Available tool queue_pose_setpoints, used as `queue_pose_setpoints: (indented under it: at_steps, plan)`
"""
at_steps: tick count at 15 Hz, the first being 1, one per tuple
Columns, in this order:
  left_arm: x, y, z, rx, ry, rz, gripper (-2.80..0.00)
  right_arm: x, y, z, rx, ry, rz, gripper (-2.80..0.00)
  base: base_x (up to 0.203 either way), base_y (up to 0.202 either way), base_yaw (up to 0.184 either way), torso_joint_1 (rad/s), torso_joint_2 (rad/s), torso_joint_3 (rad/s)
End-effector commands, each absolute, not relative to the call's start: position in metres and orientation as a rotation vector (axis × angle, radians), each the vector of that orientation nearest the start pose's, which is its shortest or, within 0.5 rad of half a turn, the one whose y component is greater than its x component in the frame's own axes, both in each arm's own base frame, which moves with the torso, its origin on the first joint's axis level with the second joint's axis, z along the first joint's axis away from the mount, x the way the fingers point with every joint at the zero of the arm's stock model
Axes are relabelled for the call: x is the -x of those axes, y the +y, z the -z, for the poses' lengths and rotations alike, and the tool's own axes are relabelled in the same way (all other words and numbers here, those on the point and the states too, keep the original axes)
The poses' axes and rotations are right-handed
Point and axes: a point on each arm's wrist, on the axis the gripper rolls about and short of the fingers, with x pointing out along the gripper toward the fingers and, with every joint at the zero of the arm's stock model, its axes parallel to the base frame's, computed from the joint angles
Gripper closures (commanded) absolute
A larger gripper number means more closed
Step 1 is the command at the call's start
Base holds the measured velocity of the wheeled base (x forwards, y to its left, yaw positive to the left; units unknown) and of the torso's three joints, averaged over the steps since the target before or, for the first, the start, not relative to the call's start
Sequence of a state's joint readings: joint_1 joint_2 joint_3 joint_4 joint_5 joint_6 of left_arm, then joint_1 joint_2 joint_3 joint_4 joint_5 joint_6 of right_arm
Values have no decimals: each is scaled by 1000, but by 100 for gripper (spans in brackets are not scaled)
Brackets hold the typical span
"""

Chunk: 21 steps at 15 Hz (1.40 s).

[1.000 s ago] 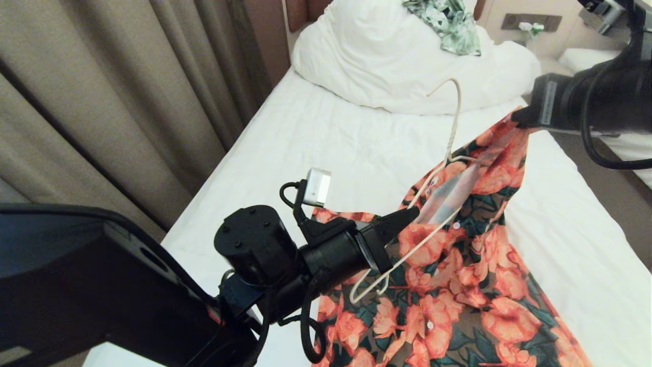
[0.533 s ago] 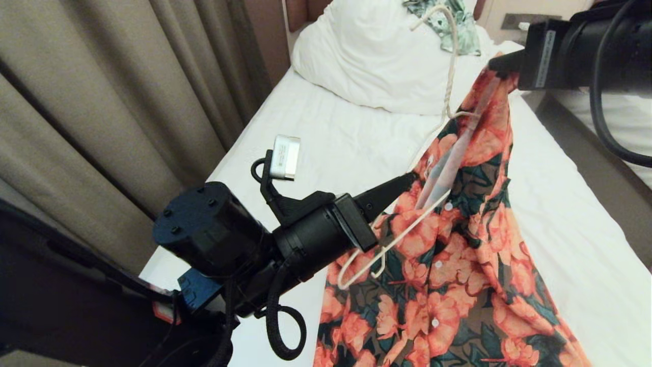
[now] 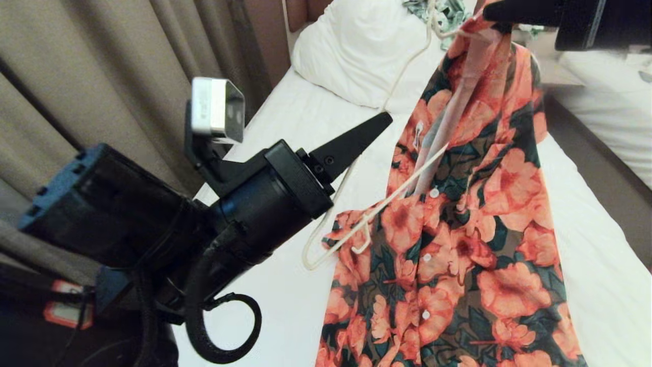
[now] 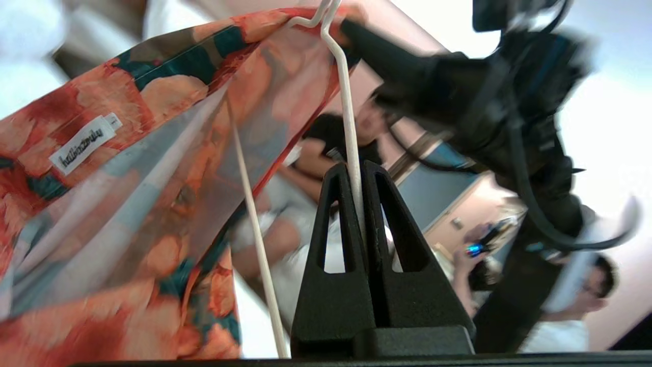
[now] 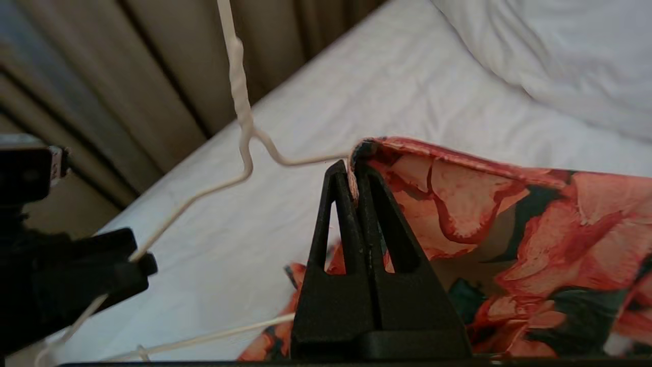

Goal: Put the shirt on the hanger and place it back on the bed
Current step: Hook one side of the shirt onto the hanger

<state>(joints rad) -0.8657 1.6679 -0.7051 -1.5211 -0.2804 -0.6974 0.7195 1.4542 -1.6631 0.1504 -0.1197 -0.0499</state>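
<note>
Left tool (image 4: 359, 204): fingers pressed together on one sloping wire of the hanger (image 4: 349, 112), held up above the bed (image 3: 356, 148) on the curtain side of the shirt. In the head view its black wedge (image 3: 351, 145) points toward the shirt's collar.

Right tool (image 5: 354, 173): closed tight on a fold of the shirt (image 5: 489, 204) at its top edge, right beside the hanger's twisted neck. In the head view it (image 3: 496, 10) sits at the highest point of the shirt (image 3: 458, 229), on the side away from the curtain (image 3: 102, 76).

Shirt: lifted by that top edge and hanging down in a long drape; its lower part runs out of the head view, so contact with the bed cannot be told. The placket looks partly open near the collar.

Hanger (image 3: 356, 224): one wire runs into the neck opening and disappears under the cloth. The outer end near the left tool stands bare, clear of the shirt. The hook rises past the collar toward the pillow (image 3: 356, 56).

Progress, as judged: roughly midway. Shirt and hanger are both raised and partly threaded. One shoulder seems seated. Left to do: draw the other shoulder over the bare end, settle the collar round the neck, lay the hung shirt back on the bed.
</note>
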Motion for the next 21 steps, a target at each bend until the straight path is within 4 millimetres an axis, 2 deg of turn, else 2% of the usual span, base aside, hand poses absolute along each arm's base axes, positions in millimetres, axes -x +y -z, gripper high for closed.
queue_pose_setpoints:
  at_steps: [1,5,12,16,21]
  plan:
    - [-160,-200,-274,796,-235,1312,0,-159,146,-422,44,-109,-638,0,0,0,0,0,0,0]
    - [-161,-208,-268,766,-132,1317,0,-149,138,-428,46,-137,-642,0,0,0,0,0,0,0]
    - [-160,-210,-267,768,-129,1325,0,-131,140,-419,52,-113,-718,0,0,0,0,0,0,0]
    - [-160,-212,-266,768,-120,1327,0,-126,149,-415,56,-100,-764,0,0,0,0,0,0,0]
    - [-161,-214,-263,766,-110,1323,0,-131,167,-396,91,-34,-805,0,0,0,0,0,0,0]
